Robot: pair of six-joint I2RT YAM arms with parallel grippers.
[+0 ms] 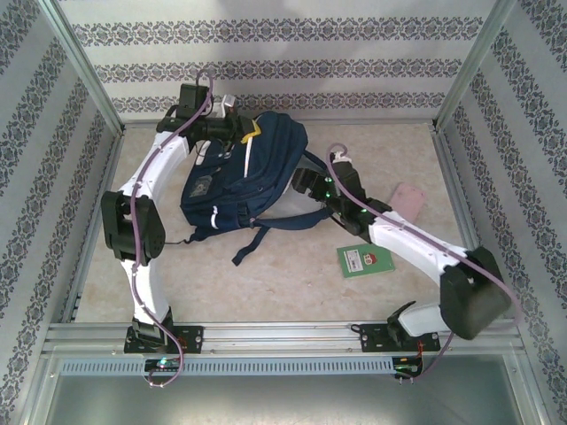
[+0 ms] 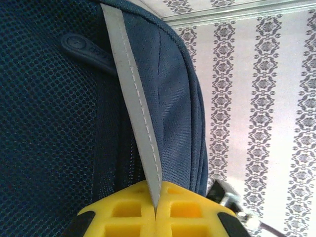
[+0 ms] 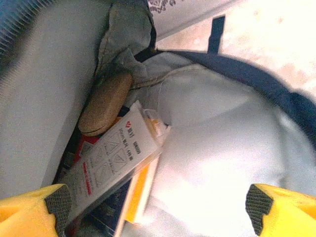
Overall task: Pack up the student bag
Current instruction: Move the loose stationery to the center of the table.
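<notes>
Packing looks partway done: the left claw (image 2: 155,211) is pinching a grey strip (image 2: 134,108) on the student bag (image 1: 257,173), seemingly to hold it open. The right claw (image 3: 158,210) hangs spread, gripping nothing, inside the light grey lining above a white boxed item (image 3: 116,153) and a tan oval case (image 3: 105,103). The next move probably calls for the right claw to withdraw and fetch the green booklet (image 1: 364,260) or the pink item (image 1: 407,197) from the table (image 1: 266,274), where the navy bag lies slumped at the far middle, dark straps trailing.
</notes>
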